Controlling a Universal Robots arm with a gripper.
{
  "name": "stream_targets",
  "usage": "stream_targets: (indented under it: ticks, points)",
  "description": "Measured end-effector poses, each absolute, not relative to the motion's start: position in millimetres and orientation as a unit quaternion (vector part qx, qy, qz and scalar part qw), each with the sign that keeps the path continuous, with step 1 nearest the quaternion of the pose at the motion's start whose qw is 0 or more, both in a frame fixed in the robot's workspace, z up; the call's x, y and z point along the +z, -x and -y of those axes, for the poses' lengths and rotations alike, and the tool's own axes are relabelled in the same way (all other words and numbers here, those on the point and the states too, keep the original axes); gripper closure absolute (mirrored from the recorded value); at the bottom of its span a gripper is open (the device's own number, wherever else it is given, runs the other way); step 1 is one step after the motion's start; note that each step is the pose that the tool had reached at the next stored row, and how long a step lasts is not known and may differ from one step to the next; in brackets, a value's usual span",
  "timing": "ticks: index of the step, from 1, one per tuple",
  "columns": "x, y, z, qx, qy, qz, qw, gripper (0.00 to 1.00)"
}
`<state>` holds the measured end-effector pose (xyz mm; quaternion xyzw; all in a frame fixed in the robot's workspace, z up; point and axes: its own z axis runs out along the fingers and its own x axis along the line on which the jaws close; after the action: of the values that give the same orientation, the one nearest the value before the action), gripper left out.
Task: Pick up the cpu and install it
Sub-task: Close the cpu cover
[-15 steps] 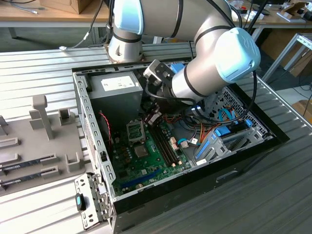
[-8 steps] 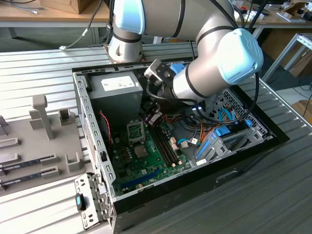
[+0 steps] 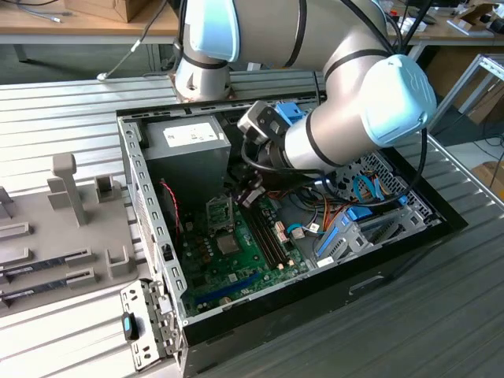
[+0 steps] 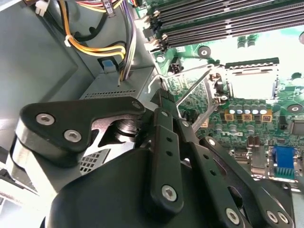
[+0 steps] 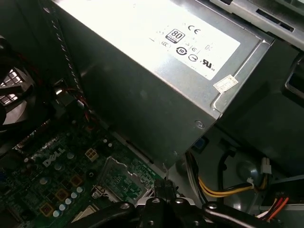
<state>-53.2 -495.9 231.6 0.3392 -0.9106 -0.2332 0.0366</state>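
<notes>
The gripper [image 4: 164, 97] is hanging inside the open computer case [image 3: 409, 236], beside the grey power supply [image 5: 142, 71]; its jaws are sitting pressed together, and they are not pinching the cpu. The second wrist view is showing the open socket frame [image 4: 249, 78] with its raised lever [image 4: 192, 88]. The first wrist view is showing the supply's certification label [image 5: 190, 45]. Four memory slots [image 4: 213, 23] are lying beside the socket.

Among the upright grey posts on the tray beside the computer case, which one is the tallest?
The post with the square head, farthest toward the exterior view's left on the tray, is tallest. The two blocks nearer the case stand much lower.
</notes>
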Motion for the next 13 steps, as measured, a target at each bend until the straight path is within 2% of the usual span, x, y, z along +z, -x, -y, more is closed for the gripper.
stream_targets:
  ticks: [13]
  points:
    - [231.6,53.2,504.8,-0.233,-0.339,0.911,0.037,0.89]
